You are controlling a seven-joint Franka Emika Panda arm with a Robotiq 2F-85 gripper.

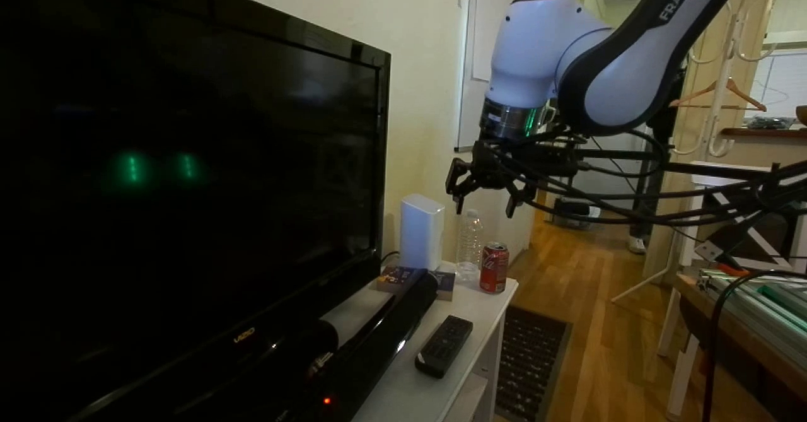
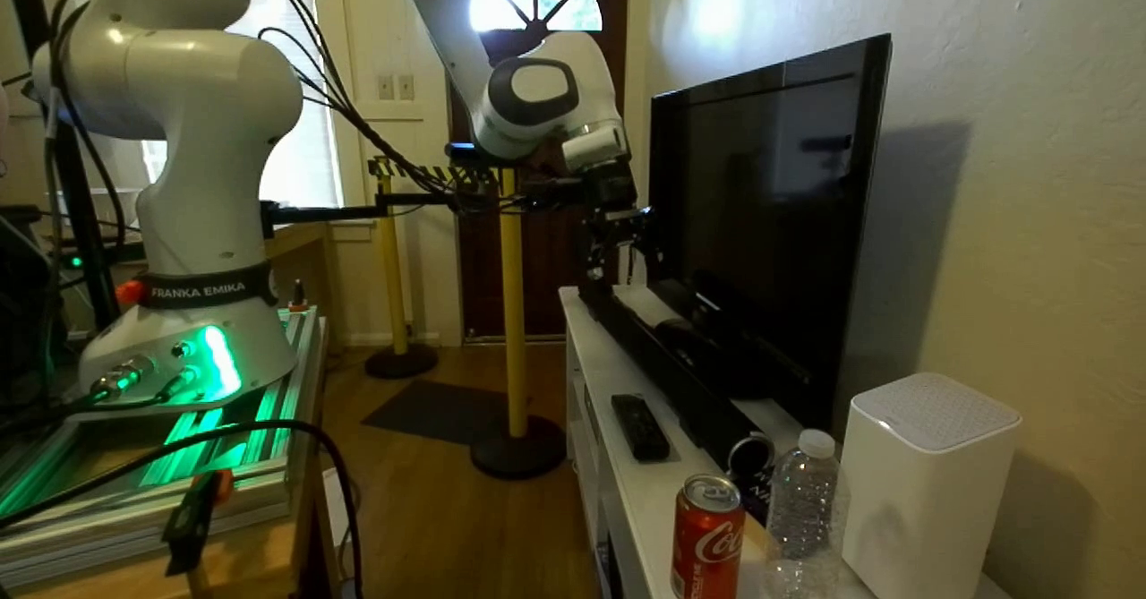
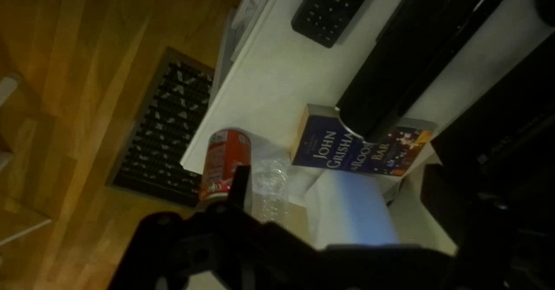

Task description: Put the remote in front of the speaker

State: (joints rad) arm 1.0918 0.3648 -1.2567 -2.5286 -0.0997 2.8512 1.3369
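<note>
White cabinet (image 3: pixel 277 73); remote (image 1: pixel 444 346) lies roughly parallel to speaker (image 1: pixel 381 340).

exterior views: opposite ends of cabinet (image 2: pixel 591 348), facing inward | wrist: slanting down (all share remote (image 1: pixel 444 346))

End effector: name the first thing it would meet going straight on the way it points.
Probably the book: in the wrist view the end effector points down roughly in line with it. Depth is unclear, so it might instead meet the cabinet top beside the book.
</note>
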